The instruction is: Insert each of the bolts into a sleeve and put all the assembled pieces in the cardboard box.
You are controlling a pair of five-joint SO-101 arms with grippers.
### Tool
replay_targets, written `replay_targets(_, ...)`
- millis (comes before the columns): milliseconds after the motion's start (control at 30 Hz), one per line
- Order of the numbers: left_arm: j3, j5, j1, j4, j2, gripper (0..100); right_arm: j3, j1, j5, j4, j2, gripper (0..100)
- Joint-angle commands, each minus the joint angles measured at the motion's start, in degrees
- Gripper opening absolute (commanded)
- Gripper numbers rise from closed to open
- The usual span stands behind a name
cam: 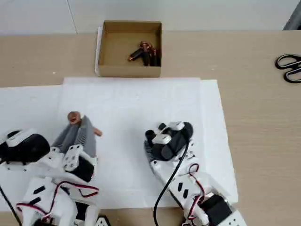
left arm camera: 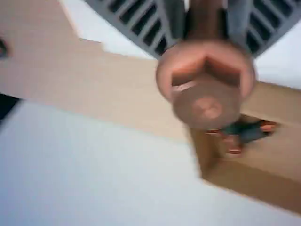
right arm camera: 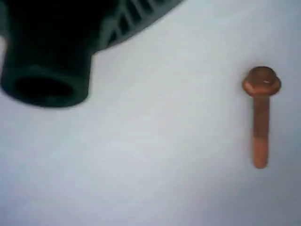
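Observation:
My left gripper [cam: 77, 125] is shut on a copper bolt [cam: 73, 117] over the left part of the white sheet. In the left wrist view the bolt's flanged head [left arm camera: 205, 87] sticks out between the grey fingers [left arm camera: 136, 19]. My right gripper [cam: 161, 139] is shut on a black sleeve [cam: 150, 136] near the sheet's middle, and the sleeve's open end [right arm camera: 47, 75] shows in the right wrist view. Another copper bolt [right arm camera: 261, 117] lies flat on the sheet. The cardboard box [cam: 109, 47] stands at the back with assembled pieces [cam: 146, 54] inside.
A white paper sheet [cam: 141, 103] covers the wooden table in front of the box. A copper tip [cam: 97, 132] pokes out beside my left gripper. Scissors [cam: 289, 68] lie at the far right edge. The box [left arm camera: 249, 183] with its pieces [left arm camera: 244, 134] lies beyond the held bolt.

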Motion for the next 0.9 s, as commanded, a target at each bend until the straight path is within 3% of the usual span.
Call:
replay_targets(0,0.22,2.02,4.48,-3.78,-0.26,1,1.05,-2.68,-0.26,-4.97,-0.31,0.4)
replay_targets(433,10.07,1.85,13.10,-13.36,-0.44,1,4.22,-7.78,-0.26,-10.68,-0.31,0.4)
replay_targets(867,10.33,1.85,15.74,-8.97,-0.35,1,2.20,-7.78,-0.18,-10.68,-0.31,0.4)
